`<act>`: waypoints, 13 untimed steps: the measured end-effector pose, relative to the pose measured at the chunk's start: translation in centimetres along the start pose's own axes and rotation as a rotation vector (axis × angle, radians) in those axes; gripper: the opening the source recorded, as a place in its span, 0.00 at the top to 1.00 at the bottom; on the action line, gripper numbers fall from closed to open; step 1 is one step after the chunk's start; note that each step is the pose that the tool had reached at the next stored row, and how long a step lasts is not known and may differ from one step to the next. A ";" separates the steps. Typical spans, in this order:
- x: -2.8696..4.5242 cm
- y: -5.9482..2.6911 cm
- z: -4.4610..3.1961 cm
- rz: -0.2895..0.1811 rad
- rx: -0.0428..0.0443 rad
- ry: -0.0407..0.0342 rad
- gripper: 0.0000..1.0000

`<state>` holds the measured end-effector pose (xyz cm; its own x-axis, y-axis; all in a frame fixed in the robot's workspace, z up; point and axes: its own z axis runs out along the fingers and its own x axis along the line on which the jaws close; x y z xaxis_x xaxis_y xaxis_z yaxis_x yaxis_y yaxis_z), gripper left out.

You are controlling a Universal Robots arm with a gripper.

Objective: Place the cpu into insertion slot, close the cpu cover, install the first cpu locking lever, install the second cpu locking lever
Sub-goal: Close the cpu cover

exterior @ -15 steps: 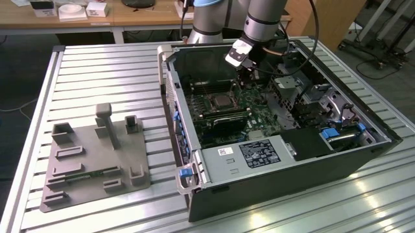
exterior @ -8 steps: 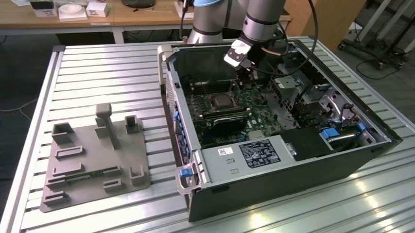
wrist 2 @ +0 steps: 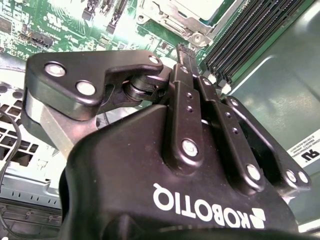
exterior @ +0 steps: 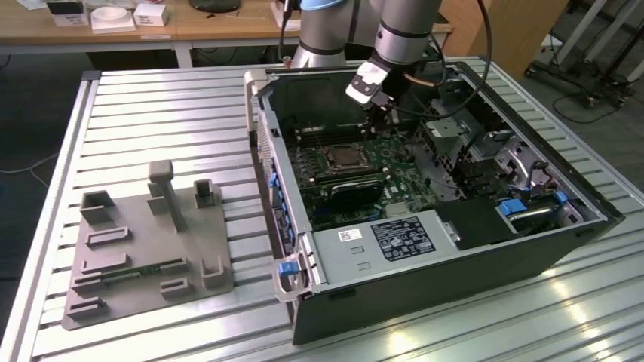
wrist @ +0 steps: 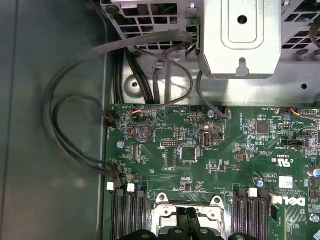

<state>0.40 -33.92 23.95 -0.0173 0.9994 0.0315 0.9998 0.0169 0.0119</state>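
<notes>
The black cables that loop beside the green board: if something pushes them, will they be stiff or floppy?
Probably floppy: the cables lie in loose loops and curves, so they should bend aside easily. They may spring back partly, since their ends seem plugged in at the edge of the board. They look thin, so they are probably light.

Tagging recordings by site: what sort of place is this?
Probably a robotics lab or test workshop: a robot arm works over an open computer case on a slatted metal table, a grey fixture plate lies beside the case, and a wooden bench with small boxes stands behind.
</notes>
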 end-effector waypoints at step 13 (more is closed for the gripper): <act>0.01 -0.76 -0.01 0.000 0.0000 -0.0001 0.89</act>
<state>-0.35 -33.92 23.95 -0.0172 0.9994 0.0314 0.9998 0.0169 0.0118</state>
